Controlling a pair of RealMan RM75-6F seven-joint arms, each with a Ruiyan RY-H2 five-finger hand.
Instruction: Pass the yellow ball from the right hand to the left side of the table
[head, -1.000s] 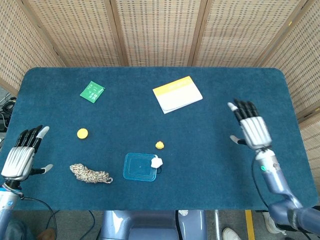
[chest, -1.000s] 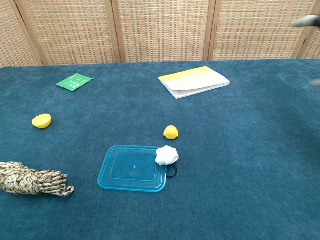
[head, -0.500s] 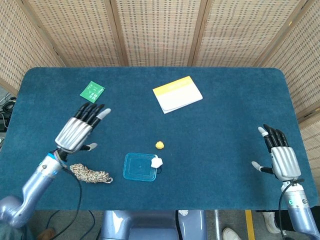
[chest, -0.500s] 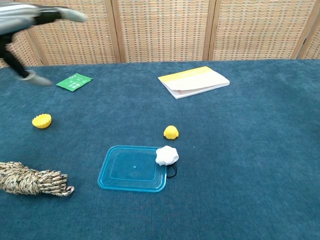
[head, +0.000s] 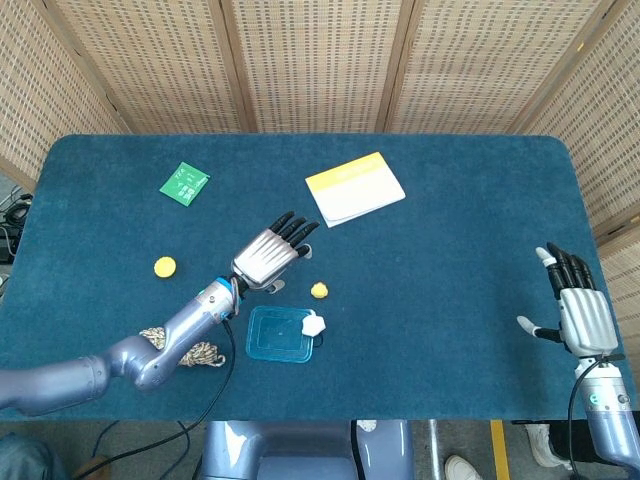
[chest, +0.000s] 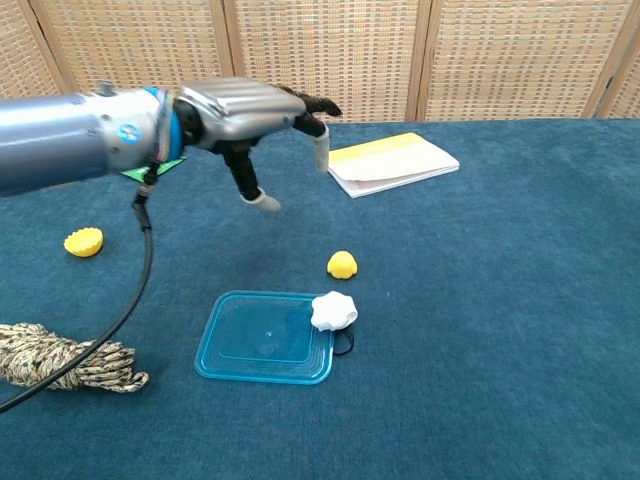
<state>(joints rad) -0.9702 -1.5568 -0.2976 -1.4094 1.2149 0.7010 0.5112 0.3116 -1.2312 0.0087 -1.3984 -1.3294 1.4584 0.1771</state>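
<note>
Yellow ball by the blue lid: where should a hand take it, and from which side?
From above, fingers closing around its far and side faces. The yellow ball sits small and low on the table, and the white object on the blue lid crowds its near side.

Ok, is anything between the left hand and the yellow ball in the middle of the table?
Nothing visible. The left hand hovers open just left of the yellow ball, with bare table between them. The blue lid and white object sit nearer the robot, off that line.
</note>
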